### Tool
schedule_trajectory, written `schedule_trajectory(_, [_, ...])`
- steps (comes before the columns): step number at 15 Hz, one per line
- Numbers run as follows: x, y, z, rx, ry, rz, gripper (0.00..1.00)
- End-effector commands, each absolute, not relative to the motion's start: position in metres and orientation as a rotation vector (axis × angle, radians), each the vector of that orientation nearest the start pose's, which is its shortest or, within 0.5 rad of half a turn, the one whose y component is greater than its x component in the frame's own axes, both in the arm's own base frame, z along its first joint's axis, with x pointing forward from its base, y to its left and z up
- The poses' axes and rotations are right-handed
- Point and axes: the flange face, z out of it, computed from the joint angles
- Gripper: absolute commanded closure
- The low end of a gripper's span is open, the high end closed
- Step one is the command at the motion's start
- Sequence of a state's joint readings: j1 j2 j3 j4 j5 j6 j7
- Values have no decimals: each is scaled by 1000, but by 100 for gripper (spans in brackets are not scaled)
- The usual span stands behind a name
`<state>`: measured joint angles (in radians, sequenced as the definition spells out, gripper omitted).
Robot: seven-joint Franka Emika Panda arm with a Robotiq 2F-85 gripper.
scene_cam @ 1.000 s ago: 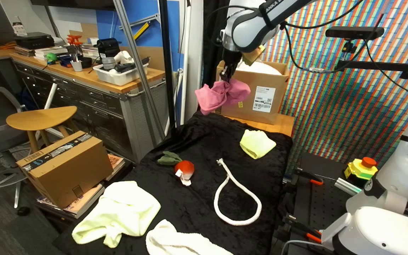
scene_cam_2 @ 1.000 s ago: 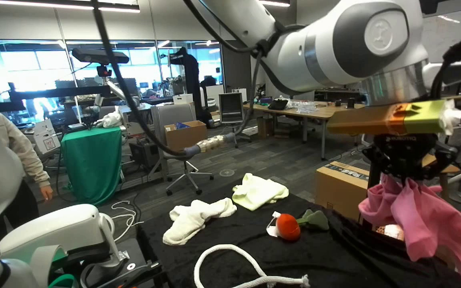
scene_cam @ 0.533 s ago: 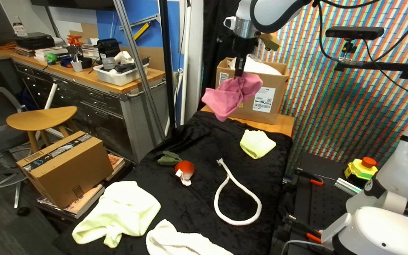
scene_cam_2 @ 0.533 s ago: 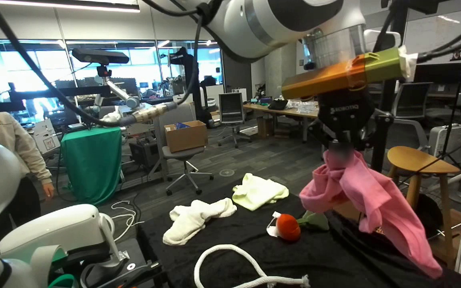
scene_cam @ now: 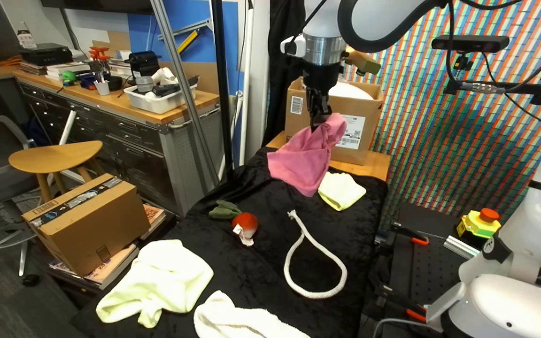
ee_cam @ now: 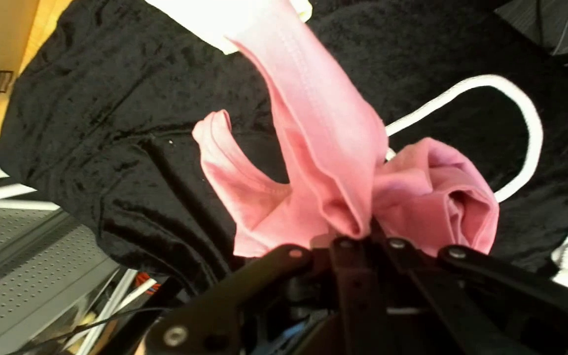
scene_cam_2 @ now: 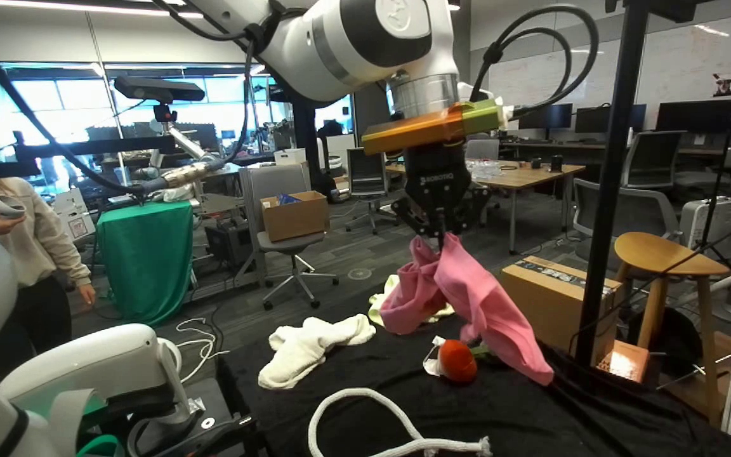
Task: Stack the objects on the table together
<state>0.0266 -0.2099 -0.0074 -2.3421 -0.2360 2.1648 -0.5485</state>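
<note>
Pinching the pink cloth (scene_cam: 300, 162), the gripper (scene_cam_2: 440, 238) hangs near a cardboard box (scene_cam: 354, 107) holding something white (scene_cam: 351, 90).

My black jointed gripper (ee_cam: 372, 241): matt, hard, plastic or metal, I can't tell, w/ shiny round metal screw heads (ee_cam: 397, 243). Silver metal wrist ring (scene_cam: 323, 49) of mine: polished. Crumpled pink cloth (ee_cam: 323, 108): soft, matt, w/ stitched seam (ee_cam: 299, 61). Wide low table (scene_cam: 256, 272) draped in black cloth (ee_cam: 165, 84): velvety, slight sheen. White rope loop (scene_cam: 315, 295): braided, matt, rough at frayed end (scene_cam_2: 484, 446). Bunched white cloth (scene_cam_2: 311, 346): nubby, towel-like. Small yellow-green cloth (scene_cam: 342, 191) & large pale yellow cloth (scene_cam: 167, 277): soft, matt. Small round red-and-white item (scene_cam_2: 457, 360): smooth, matl unclear. Brown cardboard box (scene_cam: 92, 220): matt, w/ glossy dark tape (scene_cam: 80, 199). Rounded yellow-brown stool (scene_cam: 54, 156): smooth wood, satin.
</note>
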Motion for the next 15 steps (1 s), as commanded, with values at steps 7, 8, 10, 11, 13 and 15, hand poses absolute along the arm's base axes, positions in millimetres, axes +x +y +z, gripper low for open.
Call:
schedule_trajectory(7, [457, 63, 376, -3098, -1319, 290, 96])
schedule_trajectory(8, [457, 65, 374, -3100, -1328, 294, 70])
schedule_trajectory(10, [457, 68, 372, -3103, -1326, 293, 62])
schedule_trajectory(11, [458, 69, 372, -3107, -1329, 298, 55])
schedule_trajectory(13, [458, 69, 373, -3115, -1329, 297, 39])
schedule_trajectory(15, [461, 70, 376, -3128, -1326, 264, 26])
